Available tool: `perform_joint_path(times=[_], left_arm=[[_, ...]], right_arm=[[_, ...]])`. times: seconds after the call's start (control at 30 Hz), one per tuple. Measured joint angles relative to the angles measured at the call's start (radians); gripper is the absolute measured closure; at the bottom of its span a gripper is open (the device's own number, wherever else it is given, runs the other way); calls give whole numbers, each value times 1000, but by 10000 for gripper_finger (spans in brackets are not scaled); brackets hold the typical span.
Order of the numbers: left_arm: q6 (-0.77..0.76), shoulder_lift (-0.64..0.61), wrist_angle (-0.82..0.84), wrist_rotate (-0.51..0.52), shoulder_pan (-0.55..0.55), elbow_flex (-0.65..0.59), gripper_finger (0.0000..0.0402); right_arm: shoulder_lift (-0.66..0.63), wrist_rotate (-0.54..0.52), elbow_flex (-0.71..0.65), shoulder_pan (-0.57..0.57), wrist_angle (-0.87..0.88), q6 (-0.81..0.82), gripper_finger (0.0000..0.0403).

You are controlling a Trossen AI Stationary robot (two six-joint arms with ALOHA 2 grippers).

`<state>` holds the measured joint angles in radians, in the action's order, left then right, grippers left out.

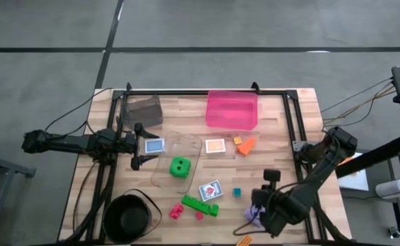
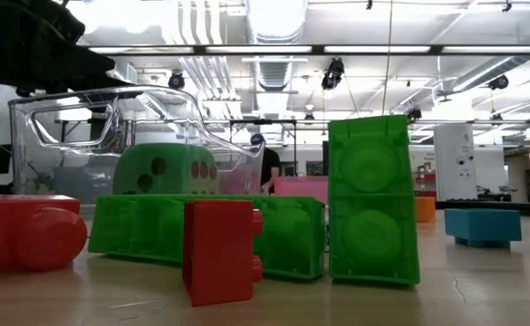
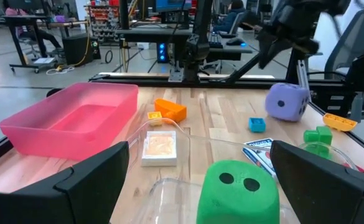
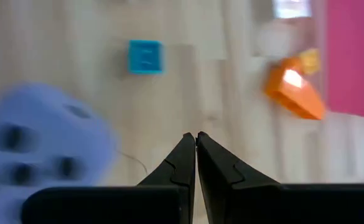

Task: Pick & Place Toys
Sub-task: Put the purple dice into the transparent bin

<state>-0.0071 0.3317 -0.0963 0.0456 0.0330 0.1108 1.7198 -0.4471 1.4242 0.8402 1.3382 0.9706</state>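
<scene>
The left gripper [image 1: 137, 145] hovers at the desk's [image 1: 282, 147] left side with jaws spread wide, empty, facing the clear plastic bin [image 1: 177, 164] that holds the green dotted die [image 1: 180, 166]. The right gripper [image 1: 258, 212] sits near the front right with jaws pressed together, holding nothing, just beside the purple dotted die [image 4: 38, 149]. A small yellow plastic brick [image 1: 237, 193], an orange plastic brick [image 1: 245, 145] and 2 picture cards [image 1: 215, 146] lie between the clear bin and the pink plastic bin [image 1: 232, 111]
</scene>
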Motion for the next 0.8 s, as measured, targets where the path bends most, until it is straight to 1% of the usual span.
perform_joint_path(times=[0.1,0.2,0.3,0.4,0.57,0.67,0.8], left_arm=[[0,0,0,0,0,0,9],[0,0,0,0,0,0,9],[0,0,0,0,0,0,9],[0,0,2,0,0,0,9],[0,0,5,0,0,0,9],[0,0,5,0,0,0,9],[0,0,5,0,0,0,9]], right_arm=[[-1,19,41,-3,0,-1,382],[-1,49,73,-5,-8,-1,358],[-1,83,87,-3,-34,-9,311],[9,134,87,-4,-67,-24,254],[53,194,89,-5,-87,-12,166],[88,240,104,-4,-90,4,125],[134,292,138,-5,-91,32,84]])
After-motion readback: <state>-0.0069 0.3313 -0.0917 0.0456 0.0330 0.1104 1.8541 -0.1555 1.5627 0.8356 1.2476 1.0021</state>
